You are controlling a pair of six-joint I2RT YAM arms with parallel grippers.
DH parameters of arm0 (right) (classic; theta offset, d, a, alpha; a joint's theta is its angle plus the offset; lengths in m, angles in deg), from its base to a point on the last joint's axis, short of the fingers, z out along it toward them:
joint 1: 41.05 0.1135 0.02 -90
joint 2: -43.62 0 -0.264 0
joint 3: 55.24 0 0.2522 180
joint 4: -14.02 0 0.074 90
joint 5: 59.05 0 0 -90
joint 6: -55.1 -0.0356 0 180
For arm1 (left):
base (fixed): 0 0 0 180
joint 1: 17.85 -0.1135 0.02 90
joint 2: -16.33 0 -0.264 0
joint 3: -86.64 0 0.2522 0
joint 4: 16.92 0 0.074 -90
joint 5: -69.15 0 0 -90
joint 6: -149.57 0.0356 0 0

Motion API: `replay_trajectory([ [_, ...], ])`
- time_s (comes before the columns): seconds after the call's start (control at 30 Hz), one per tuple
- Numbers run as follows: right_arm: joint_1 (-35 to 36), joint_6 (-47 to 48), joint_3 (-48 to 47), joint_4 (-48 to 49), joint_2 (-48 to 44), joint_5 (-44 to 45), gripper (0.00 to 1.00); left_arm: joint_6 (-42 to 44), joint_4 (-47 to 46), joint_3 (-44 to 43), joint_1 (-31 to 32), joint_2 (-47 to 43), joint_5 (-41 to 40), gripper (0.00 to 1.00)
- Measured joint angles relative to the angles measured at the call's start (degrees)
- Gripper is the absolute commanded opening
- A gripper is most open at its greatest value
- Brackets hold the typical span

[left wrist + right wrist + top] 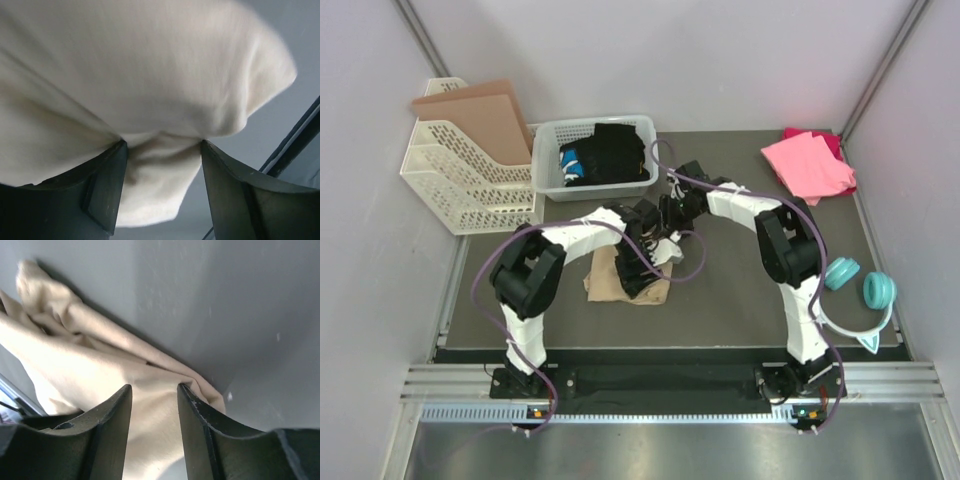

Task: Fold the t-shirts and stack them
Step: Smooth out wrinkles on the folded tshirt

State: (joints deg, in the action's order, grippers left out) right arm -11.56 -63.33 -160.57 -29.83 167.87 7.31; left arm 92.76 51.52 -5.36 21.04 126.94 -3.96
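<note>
Two arms meet at frame centre in the top view, over the tan t-shirt [605, 283] bunched on the dark table [740, 290]; the pink t-shirt [807, 165] lies upper right; left wrist view: the left gripper [161, 150] has its fingers apart at a fold of the tan t-shirt, lower centre; right wrist view: the right gripper [154, 390] is closing on the same cloth.

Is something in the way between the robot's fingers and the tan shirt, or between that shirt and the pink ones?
No. The cloth of the tan shirt sits between the left fingers and between the right fingers. Towards the pink shirts, far right, only the right arm crosses the path; the headphones lie aside.
</note>
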Motion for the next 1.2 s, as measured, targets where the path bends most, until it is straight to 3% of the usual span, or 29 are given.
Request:
replay_trajectory([
  [0.33,0.02,1.01,12.17,5.57,-7.65,1.9,0.41,3.41,5.99,3.91,-5.86,-13.79,-2.6,0.67],
  [0.53,0.11,1.03,17.31,7.91,-11.04,2.89,0.4,4.72,8.57,7.89,-5.53,-19.65,-1.31,0.66],
  [0.93,1.62,0.98,25.31,9.51,-17.18,6.01,0.39,5.16,6.56,12.98,-7.48,-9.86,-5.44,0.64],
  [1.2,4.92,-0.04,29.73,11.21,-20.65,9.01,0.39,1.46,4.83,1.99,-15.87,0.63,-8.09,0.65],
])
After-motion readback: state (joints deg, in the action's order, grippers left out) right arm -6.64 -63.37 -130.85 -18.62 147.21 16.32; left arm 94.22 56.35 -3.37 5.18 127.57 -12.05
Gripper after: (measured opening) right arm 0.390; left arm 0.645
